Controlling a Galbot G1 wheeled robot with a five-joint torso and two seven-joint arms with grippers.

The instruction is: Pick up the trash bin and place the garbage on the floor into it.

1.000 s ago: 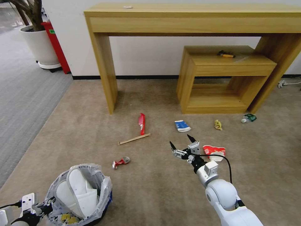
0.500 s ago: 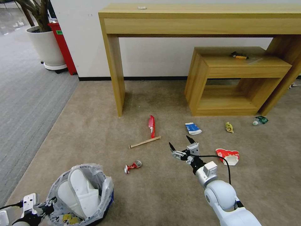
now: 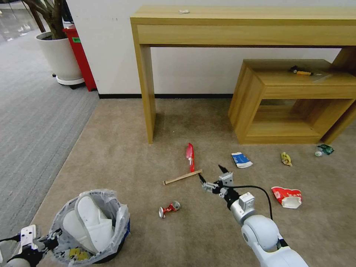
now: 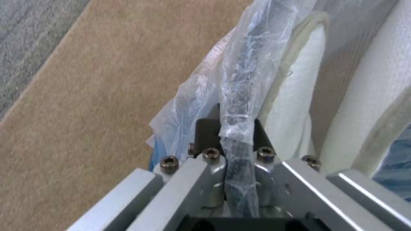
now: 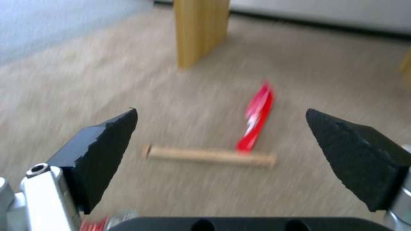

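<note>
litter lot, carpet: wooden stick (image 3: 183,177) at 9 o'clock of right gripper (image 3: 212,175), jaws apart.
stick likely light, stiff; pinch mid-length. trash bin (image 3: 119,237) at 8 o'clock, left gripper (image 4: 231,134) clamped on rim.

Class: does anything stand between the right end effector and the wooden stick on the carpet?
Nothing visible does. The right end effector, open, hangs beside the wooden stick, with bare carpet between them; the red wrapper lies beyond the stick.
</note>
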